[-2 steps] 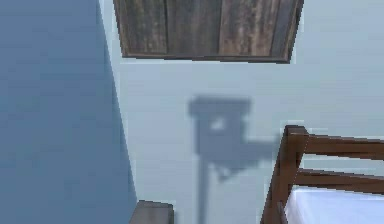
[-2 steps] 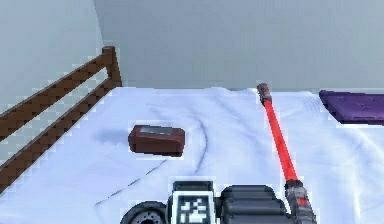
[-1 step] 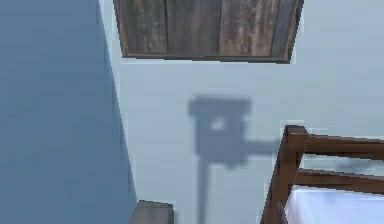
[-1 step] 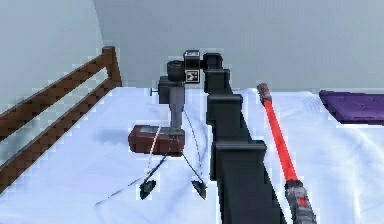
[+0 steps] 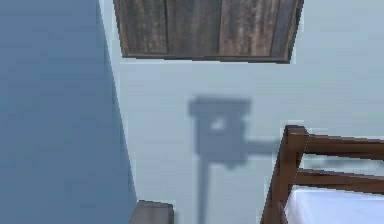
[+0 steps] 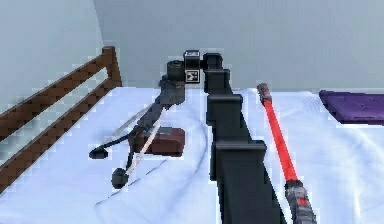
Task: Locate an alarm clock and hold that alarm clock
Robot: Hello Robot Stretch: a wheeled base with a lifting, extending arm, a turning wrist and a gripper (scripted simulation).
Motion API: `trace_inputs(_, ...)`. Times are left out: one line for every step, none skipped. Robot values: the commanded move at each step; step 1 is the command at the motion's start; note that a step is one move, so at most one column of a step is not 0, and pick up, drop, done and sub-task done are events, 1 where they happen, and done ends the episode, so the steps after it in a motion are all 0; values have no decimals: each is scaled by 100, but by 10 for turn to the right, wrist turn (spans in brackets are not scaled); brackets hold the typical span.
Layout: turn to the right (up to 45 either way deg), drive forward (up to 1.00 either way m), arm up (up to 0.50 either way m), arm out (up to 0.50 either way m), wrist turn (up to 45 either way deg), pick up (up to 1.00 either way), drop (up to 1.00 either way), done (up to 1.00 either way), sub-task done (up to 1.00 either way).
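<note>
In the arm side view the dark arm (image 6: pixel 235 140) reaches out over a bed with a white sheet (image 6: pixel 60 170). At its far end, left of the two white marker squares, is the gripper (image 6: pixel 110 165), its two thin fingers (image 6: pixel 135 122) stretching down toward the view's left over the sheet. A small dark brown boxy thing (image 6: pixel 166 141) lies on the sheet right by the fingers. Its shape is too vague to call an alarm clock. The gripper holds nothing.
A long red rod with a dark handle (image 6: pixel 278 140) lies on the bed right of the arm, near a purple cushion (image 6: pixel 352 105). A wooden bed frame (image 6: pixel 55 100) (image 5: pixel 300 170) borders the mattress. A wood-framed panel (image 5: pixel 205 28) hangs on the pale wall ahead, a blue wall (image 5: pixel 50 120) at the left.
</note>
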Motion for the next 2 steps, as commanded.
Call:
trace_inputs(0, 0, 0, 0, 450, 0, 0, 0, 0)
trace_inputs(0, 0, 0, 0, 450, 0, 0, 0, 0)
